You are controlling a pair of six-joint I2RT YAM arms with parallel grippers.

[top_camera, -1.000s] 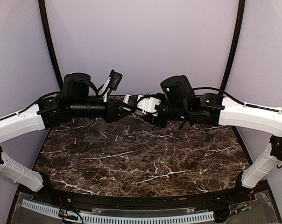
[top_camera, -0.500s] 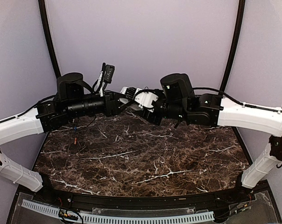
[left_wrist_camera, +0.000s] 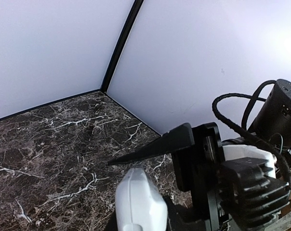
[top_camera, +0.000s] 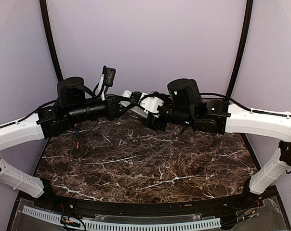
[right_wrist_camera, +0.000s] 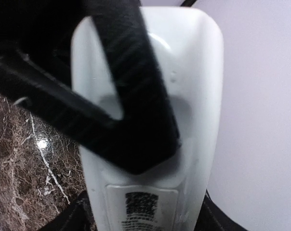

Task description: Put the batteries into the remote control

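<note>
The white remote control hangs in the air over the back of the table, between the two arms. My right gripper is opening around its lower end; in the right wrist view its back faces the camera, printed label near the jaws. My left gripper closes on the other end. One black finger lies flat across the remote's back; the other is hidden. The left wrist view shows the remote's edge beside that finger. No batteries are in view.
Dark marble table lies below both arms. A small reddish thing lies near its left edge, too small to identify. Lilac walls close in the back and sides, with black corner posts. The right gripper's body fills the left wrist view's lower right.
Both grippers and the remote have shifted a little left and up. The left wrist has turned, its camera now further left. The left finger has settled across the remote's back.
</note>
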